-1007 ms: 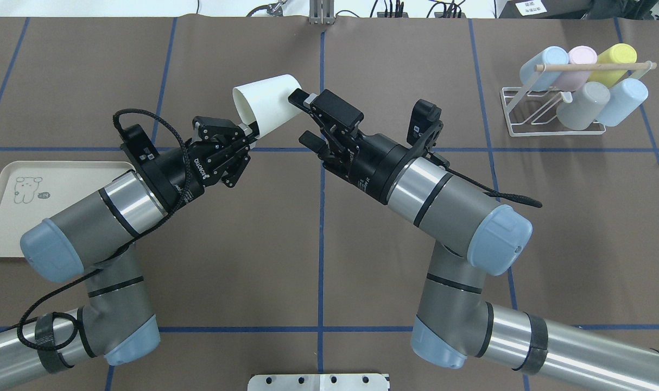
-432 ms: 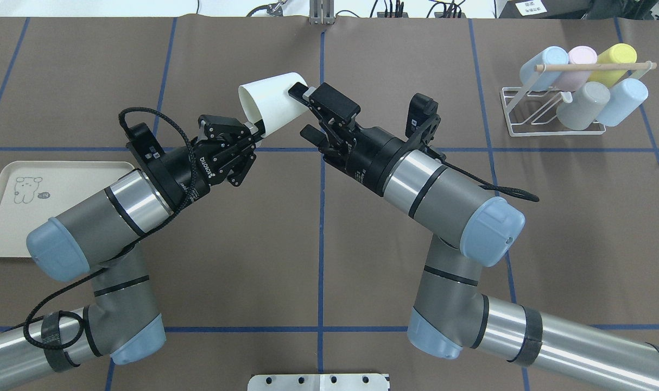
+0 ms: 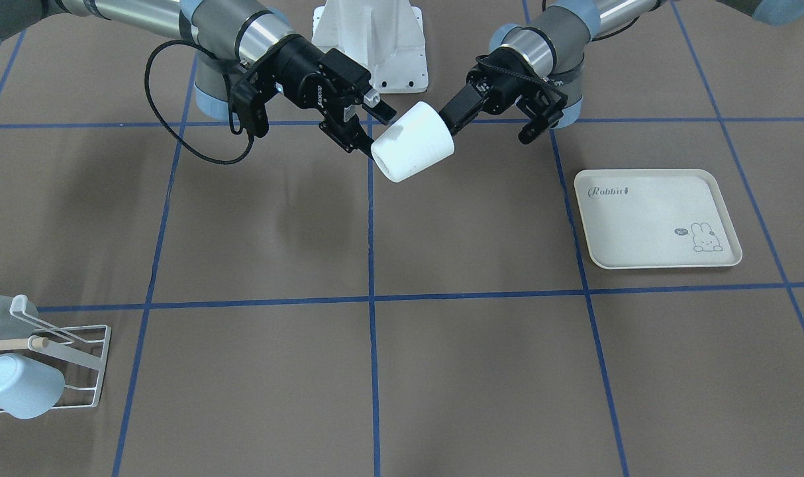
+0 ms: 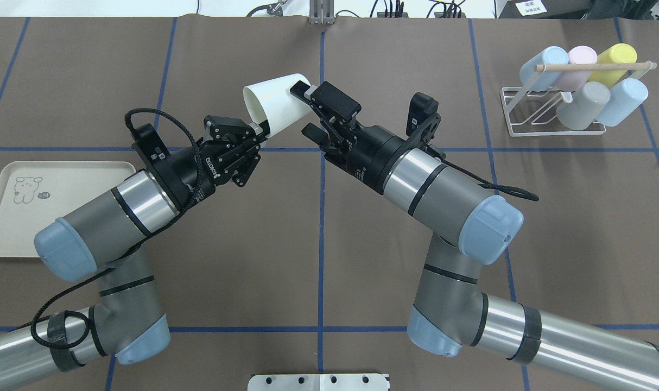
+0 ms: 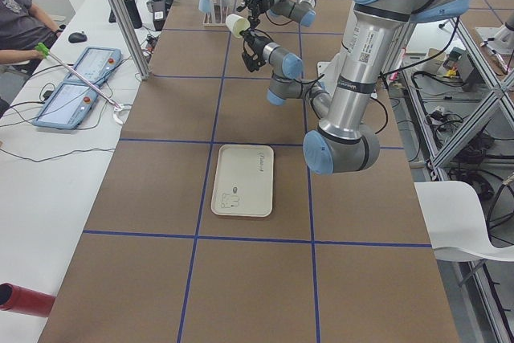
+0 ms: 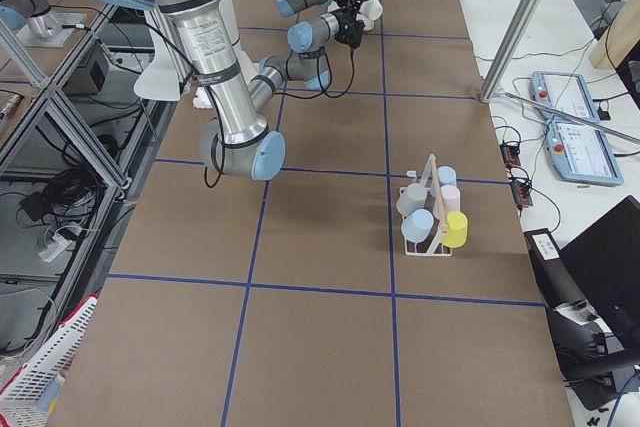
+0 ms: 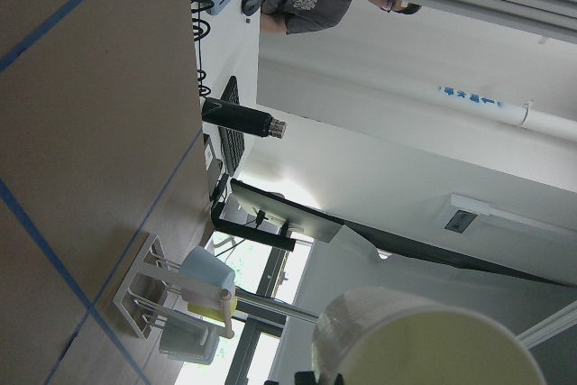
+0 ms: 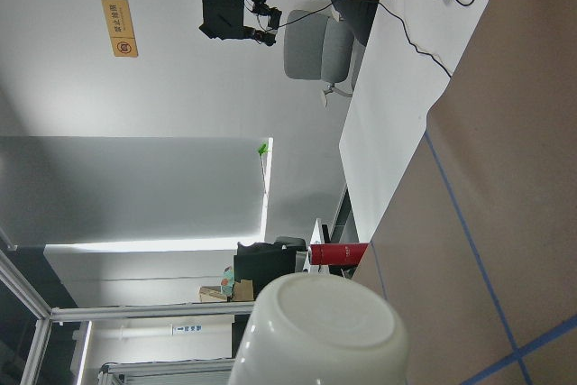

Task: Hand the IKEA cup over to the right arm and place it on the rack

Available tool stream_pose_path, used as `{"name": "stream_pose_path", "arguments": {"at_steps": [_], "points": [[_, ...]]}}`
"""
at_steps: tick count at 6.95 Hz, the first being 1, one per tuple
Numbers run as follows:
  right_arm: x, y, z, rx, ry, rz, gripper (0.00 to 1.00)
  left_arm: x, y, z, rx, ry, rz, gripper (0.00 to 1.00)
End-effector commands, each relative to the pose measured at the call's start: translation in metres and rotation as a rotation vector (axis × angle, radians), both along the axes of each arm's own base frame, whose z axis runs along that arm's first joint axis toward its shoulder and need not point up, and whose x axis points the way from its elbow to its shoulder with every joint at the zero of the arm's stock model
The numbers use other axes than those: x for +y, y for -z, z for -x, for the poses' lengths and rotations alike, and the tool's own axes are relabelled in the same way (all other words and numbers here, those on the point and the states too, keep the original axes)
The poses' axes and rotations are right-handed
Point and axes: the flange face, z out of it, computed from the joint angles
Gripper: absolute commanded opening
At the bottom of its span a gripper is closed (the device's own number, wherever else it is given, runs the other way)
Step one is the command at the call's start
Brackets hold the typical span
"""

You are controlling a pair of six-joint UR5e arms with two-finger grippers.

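Holding the cup (image 4: 275, 103): your left end effector (image 4: 259, 130) pinches its rim, mid-air over the middle of the tabletop (image 4: 226, 244).
Right end effector (image 4: 306, 110): spread astride the base, not yet closed.
Handling: likely light, stiff, slick; close firmly across the base.
Rack (image 4: 574, 67): well apart, at the robot's right.

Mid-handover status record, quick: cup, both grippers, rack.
cup: white, tilted in the air between the two arms
left gripper: shut on the cup's rim
right gripper: open, fingers straddling the cup's base end, not yet closed
rack: on the robot's right side of the table, holding five cups
handover: not yet done; only the left gripper grips the cup
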Motion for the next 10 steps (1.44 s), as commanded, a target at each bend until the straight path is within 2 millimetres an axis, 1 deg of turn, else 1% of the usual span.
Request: {"name": "stream_pose_path", "arguments": {"at_steps": [1,2,8,10], "points": [[-0.0006,-0.0022,0.0025,0.005,0.001,0.003,0.99,0.0032,0.0021,-0.0073,0.001,-0.006,0.002,0.00],[-0.0012,-0.0033,0.0034,0.007,0.000,0.005,0.99,0.0030,0.0055,-0.0076,0.006,-0.006,0.000,0.00],[-0.0020,-0.0055,0.0053,0.011,0.000,0.007,0.99,0.0070,0.0051,-0.0133,0.001,-0.016,0.002,0.00],[-0.0021,-0.0056,0.0054,0.013,0.000,0.008,0.99,0.0082,0.0085,-0.0148,0.006,-0.020,0.000,0.00]]}}
